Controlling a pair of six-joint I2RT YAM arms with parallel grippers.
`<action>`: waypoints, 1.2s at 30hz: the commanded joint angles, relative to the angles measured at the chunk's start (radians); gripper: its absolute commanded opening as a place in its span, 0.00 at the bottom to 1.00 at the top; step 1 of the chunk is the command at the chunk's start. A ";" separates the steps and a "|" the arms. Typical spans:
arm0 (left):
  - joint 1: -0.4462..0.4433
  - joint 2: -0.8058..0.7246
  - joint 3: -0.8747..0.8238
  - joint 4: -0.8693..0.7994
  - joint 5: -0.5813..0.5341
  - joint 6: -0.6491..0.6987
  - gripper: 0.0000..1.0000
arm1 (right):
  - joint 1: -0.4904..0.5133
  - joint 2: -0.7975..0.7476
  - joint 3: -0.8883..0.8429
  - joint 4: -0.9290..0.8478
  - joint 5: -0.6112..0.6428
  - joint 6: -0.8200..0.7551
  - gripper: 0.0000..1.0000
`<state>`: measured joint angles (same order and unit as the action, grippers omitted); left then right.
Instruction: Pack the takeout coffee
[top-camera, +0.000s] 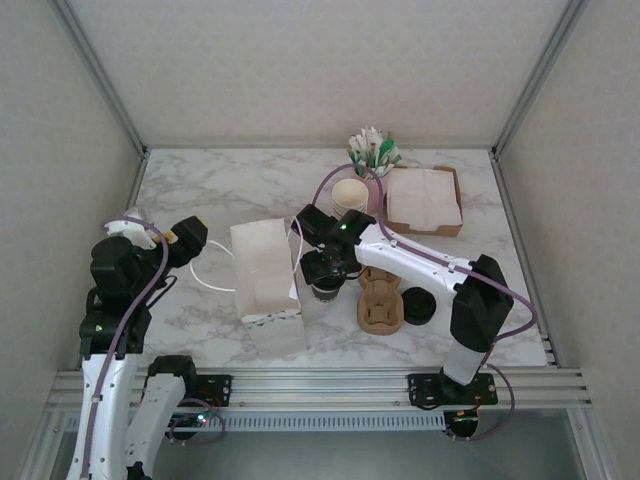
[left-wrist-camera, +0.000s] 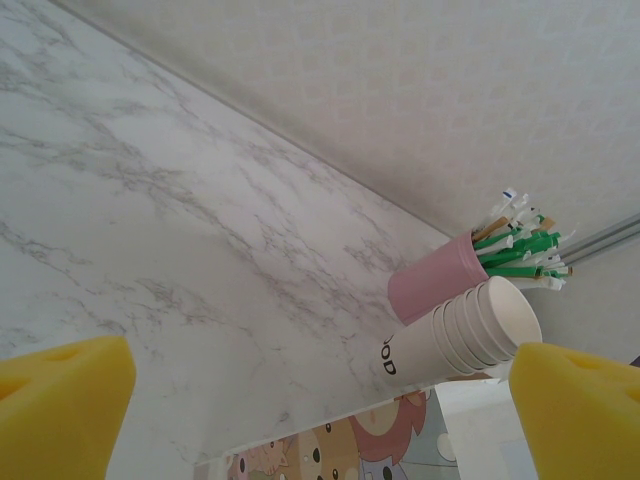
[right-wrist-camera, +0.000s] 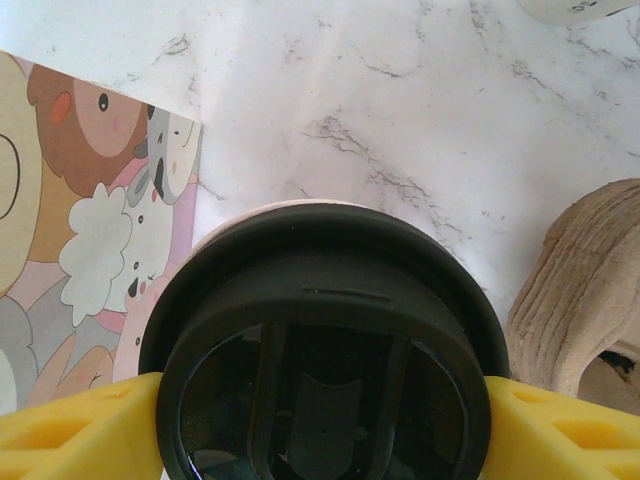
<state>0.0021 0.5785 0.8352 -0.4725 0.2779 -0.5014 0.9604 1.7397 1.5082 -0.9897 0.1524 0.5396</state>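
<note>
Just right of the white paper bag (top-camera: 265, 268), the upright takeout coffee (right-wrist-camera: 322, 300) is pinched at its lid by the right gripper (right-wrist-camera: 320, 432) from above.

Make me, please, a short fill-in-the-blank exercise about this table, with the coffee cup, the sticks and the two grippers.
1. The takeout coffee between the fingers of the right gripper has a ____ lid.
2. The green-and-white sticks stand in a ____ cup.
3. The jaws of the left gripper stand wide ____.
Missing words: black; pink; open.
</note>
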 joint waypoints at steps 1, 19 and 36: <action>0.009 0.000 -0.007 0.016 -0.005 -0.017 0.96 | 0.013 0.020 0.019 0.004 -0.023 0.018 0.77; 0.009 0.000 -0.007 0.017 -0.006 -0.016 0.96 | 0.044 0.090 0.002 -0.068 0.079 0.033 0.77; 0.009 0.001 -0.008 0.016 -0.006 -0.015 0.96 | 0.049 0.117 -0.121 -0.132 0.213 0.120 0.75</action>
<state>0.0021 0.5785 0.8352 -0.4725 0.2779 -0.5014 1.0153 1.7737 1.4857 -0.9634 0.2630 0.6411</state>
